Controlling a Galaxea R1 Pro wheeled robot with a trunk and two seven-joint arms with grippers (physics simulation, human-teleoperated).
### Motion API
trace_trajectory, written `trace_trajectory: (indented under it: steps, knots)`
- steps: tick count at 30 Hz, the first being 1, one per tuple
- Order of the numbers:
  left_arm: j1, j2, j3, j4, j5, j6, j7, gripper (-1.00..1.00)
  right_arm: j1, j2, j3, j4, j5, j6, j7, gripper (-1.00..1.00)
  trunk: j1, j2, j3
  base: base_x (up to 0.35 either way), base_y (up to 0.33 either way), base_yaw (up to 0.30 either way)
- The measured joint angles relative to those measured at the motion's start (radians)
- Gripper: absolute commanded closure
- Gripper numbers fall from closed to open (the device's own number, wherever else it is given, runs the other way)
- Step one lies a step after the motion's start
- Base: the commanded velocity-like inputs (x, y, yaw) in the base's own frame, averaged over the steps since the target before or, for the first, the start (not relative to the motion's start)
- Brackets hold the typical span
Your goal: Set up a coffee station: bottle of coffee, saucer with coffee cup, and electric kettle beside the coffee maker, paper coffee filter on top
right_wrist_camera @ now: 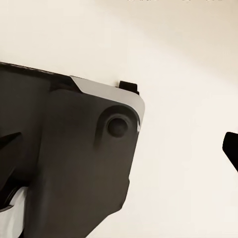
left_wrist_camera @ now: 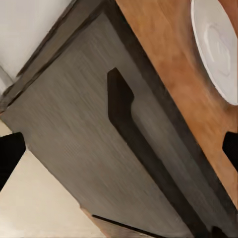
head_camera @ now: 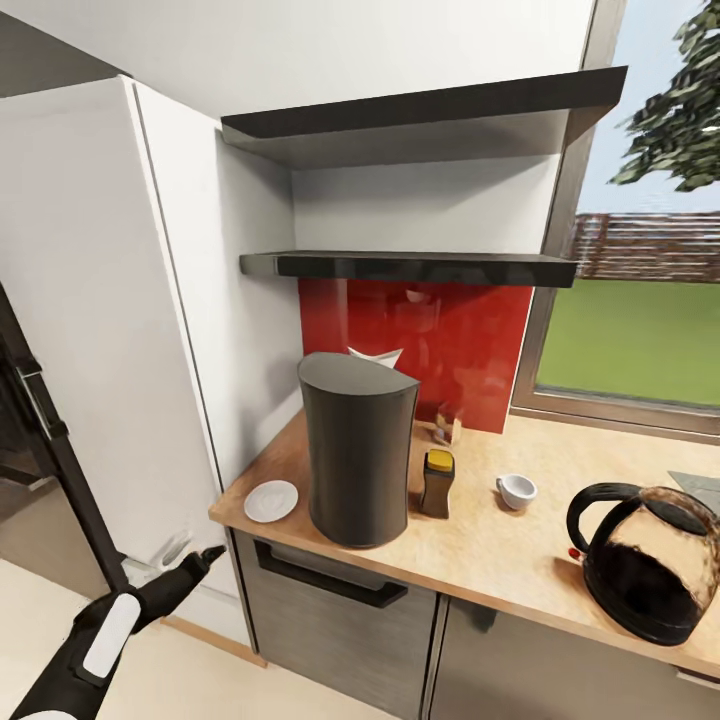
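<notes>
Head view puts the left gripper (head_camera: 190, 560) low beside the countertop (head_camera: 500, 545) corner, fingers spread wide and empty, apparently drawing away from the saucer (head_camera: 271, 500) just above it. Right gripper: spread cannot be told. Saucer lies just left of the coffee maker (head_camera: 357, 450); bottle of coffee (head_camera: 437, 482) stands at its right, paper coffee filter (head_camera: 375, 356) behind its top, coffee cup (head_camera: 517, 490) further right, electric kettle (head_camera: 645, 560) well apart.
</notes>
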Motion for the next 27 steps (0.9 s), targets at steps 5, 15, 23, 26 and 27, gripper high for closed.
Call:
trace_trajectory:
  steps: [5,15,23,26,27]
  knots:
    - [0.101,0.002,-0.009,0.031,-0.009,-0.02,-0.001,-1.0,0.0,-0.004,0.0,-0.011,0.0,-0.005,0.0,-1.0,0.0,0.0,0.0,-0.002,0.0,0.0]
    - [0.126,-0.01,-0.092,0.42,-0.459,-0.5,0.003,-1.0,0.001,-0.006,0.001,-0.058,0.004,-0.125,0.0,-1.0,0.0,0.0,0.0,0.0,0.0,0.0]
    - [0.126,-0.015,-0.149,0.673,-0.833,-0.602,0.0,-1.0,0.001,-0.008,-0.004,-0.055,0.001,-0.19,-0.002,-1.0,0.0,0.0,0.0,0.0,0.0,0.0]
    - [0.128,-0.015,-0.15,0.755,-0.892,-0.603,-0.001,-1.0,0.001,-0.009,-0.004,-0.052,-0.013,-0.19,-0.002,-1.0,0.0,0.0,0.0,0.0,0.0,-0.039]
    - [0.128,-0.015,-0.15,0.768,-0.905,-0.603,-0.001,-1.0,0.001,-0.009,-0.003,-0.051,-0.022,-0.19,-0.003,-1.0,0.0,0.0,0.0,0.0,0.0,-0.021]
